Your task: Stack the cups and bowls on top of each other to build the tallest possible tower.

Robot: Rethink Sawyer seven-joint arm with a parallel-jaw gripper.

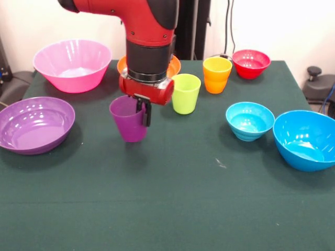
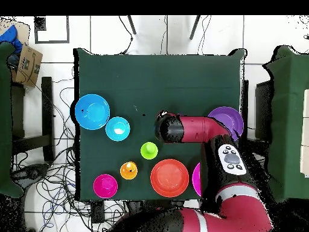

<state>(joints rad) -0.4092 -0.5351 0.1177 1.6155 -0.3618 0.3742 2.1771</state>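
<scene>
My gripper (image 1: 142, 112) is shut on the rim of the purple cup (image 1: 128, 125), one finger (image 1: 147, 115) outside the wall, holding it slightly tilted at the table's middle. In the overhead view the gripper (image 2: 162, 125) hides this cup. The lime green cup (image 1: 186, 93) (image 2: 149, 150) and the orange cup (image 1: 216, 74) (image 2: 128, 171) stand upright to the right. The orange bowl (image 1: 174, 66) (image 2: 169, 178) sits behind the arm. The lime green bowl is out of view.
The big pink bowl (image 1: 73, 65) and shallow purple bowl (image 1: 34, 124) (image 2: 232, 118) are at the left. The red bowl (image 1: 251, 63) (image 2: 105, 185), small light blue bowl (image 1: 249, 121) (image 2: 117, 128) and big blue bowl (image 1: 306, 139) (image 2: 92, 112) are at the right.
</scene>
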